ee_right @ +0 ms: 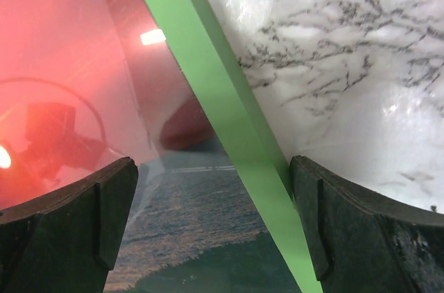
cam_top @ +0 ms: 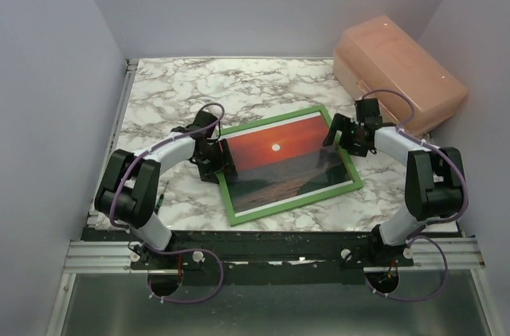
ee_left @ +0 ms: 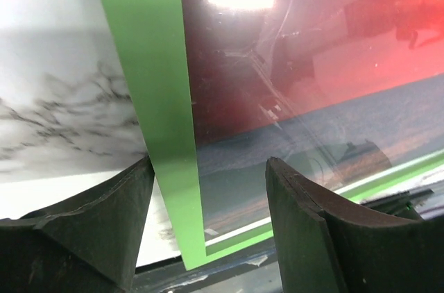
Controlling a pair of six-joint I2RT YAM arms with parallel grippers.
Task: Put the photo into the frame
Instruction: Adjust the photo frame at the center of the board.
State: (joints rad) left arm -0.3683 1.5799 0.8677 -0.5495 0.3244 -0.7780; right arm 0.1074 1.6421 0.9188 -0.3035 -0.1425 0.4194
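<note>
The green frame (cam_top: 295,202) lies face up on the marble table (cam_top: 239,89), turned a little. The sunset photo (cam_top: 275,162) shows inside it under a glossy, reflecting surface, with a thin white strip along its near edge. My left gripper (cam_top: 217,162) is at the frame's left side, open, its fingers either side of the green rail (ee_left: 149,85) with the photo (ee_left: 312,64) beyond. My right gripper (cam_top: 339,138) is at the frame's right side, wide open. It straddles the right rail (ee_right: 215,85), and its outer finger (ee_right: 347,216) is close against the rail's outside edge.
A peach plastic lidded box (cam_top: 398,73) stands at the back right, close behind the right arm. Grey walls close in the table on three sides. A dark strip and a metal rail (cam_top: 271,252) run along the near edge by the arm bases.
</note>
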